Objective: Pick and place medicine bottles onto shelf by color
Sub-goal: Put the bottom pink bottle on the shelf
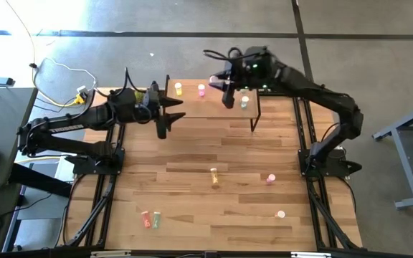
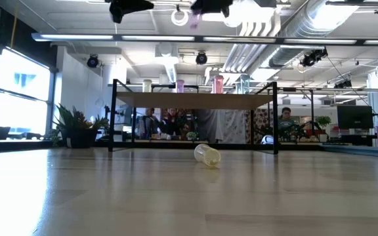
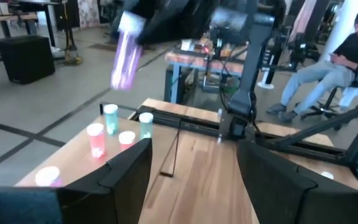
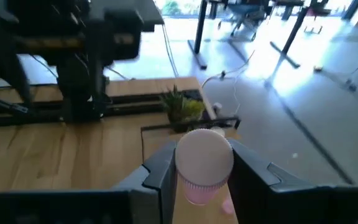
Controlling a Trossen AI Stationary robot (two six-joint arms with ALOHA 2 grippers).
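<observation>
Right gripper (image 4: 199,180) is clamped on a pink bottle (image 4: 202,165), held over shelf (image 1: 214,107) at 12 o'clock; should be lowered upright beside pink ones, w/o knocking neighbours.

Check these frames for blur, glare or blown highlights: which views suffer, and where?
Left wrist view: the pink bottle carried by the right hand is streaked with motion blur. Right wrist view: the floor beyond the table is washed out by daylight; the held bottle's pale cap looks soft. Low view: ceiling lights flare above the shelf. High view: glare blows out the floor at the upper left, bottles on the table stay readable.
</observation>
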